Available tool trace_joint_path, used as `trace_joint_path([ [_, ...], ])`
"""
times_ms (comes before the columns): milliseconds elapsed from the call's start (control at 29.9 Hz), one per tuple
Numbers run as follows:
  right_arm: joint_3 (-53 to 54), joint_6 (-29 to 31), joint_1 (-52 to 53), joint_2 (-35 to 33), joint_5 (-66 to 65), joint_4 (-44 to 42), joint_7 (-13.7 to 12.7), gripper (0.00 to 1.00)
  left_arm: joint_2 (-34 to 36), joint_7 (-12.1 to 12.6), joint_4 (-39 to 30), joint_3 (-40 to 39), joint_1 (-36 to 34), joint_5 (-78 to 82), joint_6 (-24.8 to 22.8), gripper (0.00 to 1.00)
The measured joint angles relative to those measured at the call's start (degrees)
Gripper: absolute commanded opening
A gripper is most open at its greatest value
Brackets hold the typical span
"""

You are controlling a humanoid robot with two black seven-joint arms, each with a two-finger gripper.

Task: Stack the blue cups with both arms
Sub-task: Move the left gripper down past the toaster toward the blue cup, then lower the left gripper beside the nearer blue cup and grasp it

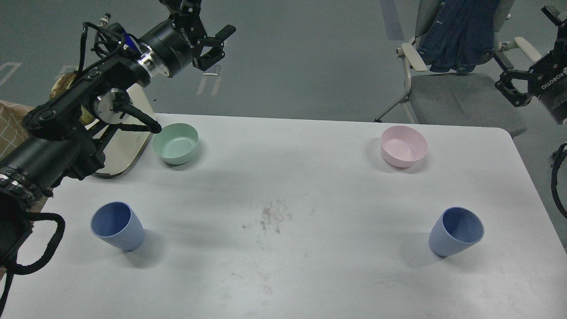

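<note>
While perhaps upright, two blue cups (pixel 118 226) (pixel 456 231) stand apart.

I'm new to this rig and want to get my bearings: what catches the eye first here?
Two blue cups stand upright and far apart on the white table, the left cup and the right cup near the front corners. Behind them sit a green bowl and a pink bowl. The left gripper hangs open above the far left edge, holding nothing; the right gripper is raised at the right.
</note>
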Motion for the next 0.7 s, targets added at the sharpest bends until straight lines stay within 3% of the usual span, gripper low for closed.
trace_joint_path([
  [268, 0.0, 0.0, -0.4, 0.1, 0.0, -0.3, 0.1, 1.0, 16.8, -0.1, -21.0, 0.3, 2.5, 23.5, 0.0, 0.97],
  [368, 0.0, 0.0, -0.5, 0.4, 0.0, -0.3, 0.1, 1.0, 24.8, -1.1, -31.1, 0.5, 5.4, 34.6, 0.0, 0.97],
  [536, 0.0, 0.0, -0.6, 0.7, 0.0, -0.2, 0.1, 1.0, 35.1, -5.3, -41.0, 0.6, 11.6, 47.3, 0.0, 0.96],
  [703, -0.1, 0.0, -1.0, 0.7, 0.0, -0.1, 0.0, 1.0, 43.5, -10.4, -43.8, 0.7, 18.2, 56.2, 0.0, 0.95],
])
